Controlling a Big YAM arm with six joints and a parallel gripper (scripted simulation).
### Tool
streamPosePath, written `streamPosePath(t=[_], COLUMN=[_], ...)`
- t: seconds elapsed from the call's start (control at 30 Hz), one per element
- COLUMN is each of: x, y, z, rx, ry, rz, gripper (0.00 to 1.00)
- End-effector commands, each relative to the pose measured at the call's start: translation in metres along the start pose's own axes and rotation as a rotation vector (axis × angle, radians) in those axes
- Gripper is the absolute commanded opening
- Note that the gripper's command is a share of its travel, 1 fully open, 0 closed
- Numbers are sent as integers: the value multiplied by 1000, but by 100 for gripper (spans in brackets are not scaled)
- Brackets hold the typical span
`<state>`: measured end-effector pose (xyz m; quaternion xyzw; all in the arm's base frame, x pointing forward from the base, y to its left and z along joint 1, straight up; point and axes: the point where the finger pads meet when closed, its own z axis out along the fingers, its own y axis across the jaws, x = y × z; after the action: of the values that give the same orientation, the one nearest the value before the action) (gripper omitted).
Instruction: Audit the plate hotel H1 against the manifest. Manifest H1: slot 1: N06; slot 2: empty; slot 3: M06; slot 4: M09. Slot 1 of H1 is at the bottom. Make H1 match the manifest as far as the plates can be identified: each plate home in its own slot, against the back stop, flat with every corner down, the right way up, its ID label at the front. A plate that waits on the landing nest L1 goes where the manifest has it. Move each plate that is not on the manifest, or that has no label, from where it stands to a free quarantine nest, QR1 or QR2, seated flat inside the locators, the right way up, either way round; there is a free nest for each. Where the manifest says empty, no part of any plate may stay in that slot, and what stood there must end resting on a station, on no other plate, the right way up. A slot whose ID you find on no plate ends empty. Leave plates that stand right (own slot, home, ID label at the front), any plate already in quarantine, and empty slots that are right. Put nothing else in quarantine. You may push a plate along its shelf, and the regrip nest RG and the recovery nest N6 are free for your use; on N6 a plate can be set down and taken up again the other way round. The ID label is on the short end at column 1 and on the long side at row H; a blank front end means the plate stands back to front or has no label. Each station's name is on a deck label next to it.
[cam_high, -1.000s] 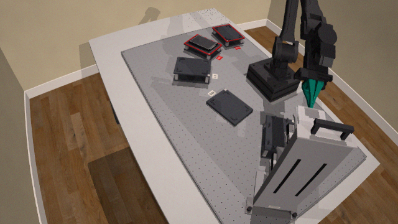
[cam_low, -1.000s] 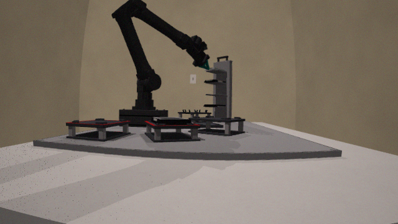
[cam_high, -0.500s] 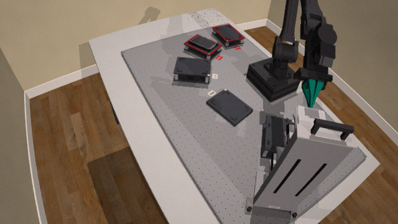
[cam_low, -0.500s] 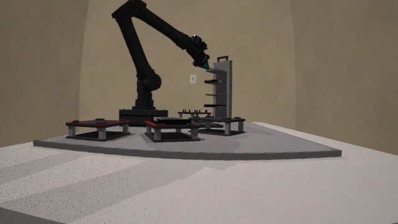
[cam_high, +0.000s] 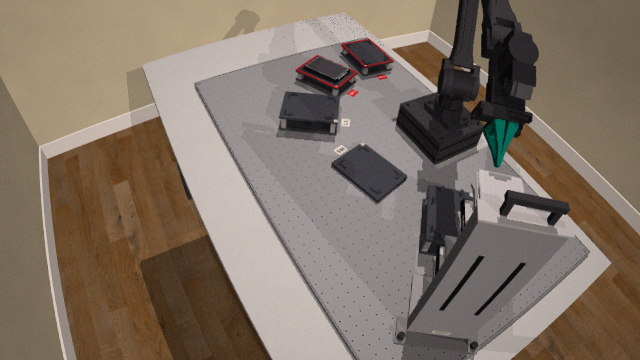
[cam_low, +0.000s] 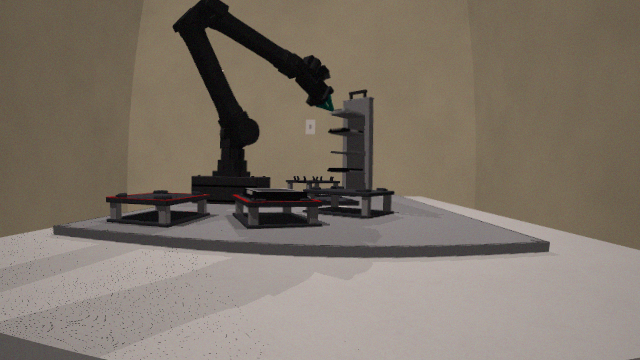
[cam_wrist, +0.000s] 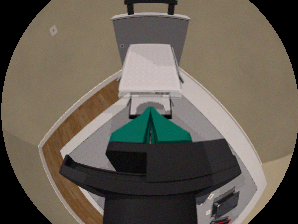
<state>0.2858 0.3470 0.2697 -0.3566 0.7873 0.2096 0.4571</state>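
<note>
A black six-joint robot arm (cam_low: 210, 65) reaches from its base toward the tall grey metal plate hotel with a black carry handle (cam_low: 365, 145), which stands near the right-hand near corner of the perforated grey bench plate (cam_high: 320, 235) in the top view. The teal-fingered parallel gripper (cam_high: 498, 146) hangs with its fingers pressed together and nothing between them, tips pointing down just beside the hotel's top front edge, level with the uppermost shelf in the exterior view. The wrist view shows the closed teal fingers aimed at the pale top shelf (cam_wrist: 149, 70) below the handle. Dark plates sit on some of the hotel's shelves; their labels are too small to read. Toward the far edge of the bench, a black microplate (cam_high: 327, 68) rests askew on a red-rimmed quarantine nest (cam_high: 306, 79), beside a second red-rimmed nest (cam_high: 367, 52). A dark raised nest (cam_high: 308, 107) and a flat dark nest (cam_high: 369, 171) lie near the bench's middle.
</note>
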Motion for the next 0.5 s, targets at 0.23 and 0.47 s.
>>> streamPosePath(t=[0.23,0.47], x=[-20,1], y=[3,3], z=[-19,-27], rx=[-4,-3], ry=[-42,-20], rz=[-1,1], gripper=[0,0])
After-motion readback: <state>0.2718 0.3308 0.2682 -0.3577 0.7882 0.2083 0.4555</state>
